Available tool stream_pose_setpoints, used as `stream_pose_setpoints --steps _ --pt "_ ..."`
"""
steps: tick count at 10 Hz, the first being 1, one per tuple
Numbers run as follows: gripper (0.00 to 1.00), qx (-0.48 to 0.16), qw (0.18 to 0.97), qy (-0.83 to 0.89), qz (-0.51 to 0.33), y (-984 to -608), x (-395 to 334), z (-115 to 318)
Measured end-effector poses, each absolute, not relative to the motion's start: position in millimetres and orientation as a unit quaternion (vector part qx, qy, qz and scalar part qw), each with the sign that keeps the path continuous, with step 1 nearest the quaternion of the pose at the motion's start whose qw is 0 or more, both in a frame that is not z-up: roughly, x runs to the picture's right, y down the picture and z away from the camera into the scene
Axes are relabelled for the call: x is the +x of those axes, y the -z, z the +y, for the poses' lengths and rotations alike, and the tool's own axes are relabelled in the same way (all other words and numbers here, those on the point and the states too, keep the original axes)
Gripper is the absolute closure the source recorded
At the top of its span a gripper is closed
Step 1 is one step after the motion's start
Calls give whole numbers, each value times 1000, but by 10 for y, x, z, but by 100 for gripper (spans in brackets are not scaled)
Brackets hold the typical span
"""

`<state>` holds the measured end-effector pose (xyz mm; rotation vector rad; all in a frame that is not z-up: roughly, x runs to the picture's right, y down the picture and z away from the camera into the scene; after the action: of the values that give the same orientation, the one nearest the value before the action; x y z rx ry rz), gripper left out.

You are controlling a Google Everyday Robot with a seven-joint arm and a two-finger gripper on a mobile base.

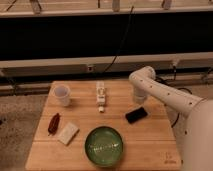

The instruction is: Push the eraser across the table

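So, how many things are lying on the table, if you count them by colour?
White: 2 (cup, narrow object)
Black: 1 (eraser)
Green: 1 (bowl)
Dark red: 1 (oblong thing)
Cream: 1 (block)
Total: 6 on the table
Not counted: the gripper, shut, at the eraser's far side.
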<state>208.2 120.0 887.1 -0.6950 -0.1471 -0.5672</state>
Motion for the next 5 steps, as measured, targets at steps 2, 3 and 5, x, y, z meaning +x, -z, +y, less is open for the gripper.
stream_pose_setpoints --steps 2,3,5 --pt "99 -335 897 279 -72 -8884 2018 1187" --pt "99 -337 894 286 -77 -8875 2020 1202" --pt "99 -338 891 291 -77 -8869 2052 1210"
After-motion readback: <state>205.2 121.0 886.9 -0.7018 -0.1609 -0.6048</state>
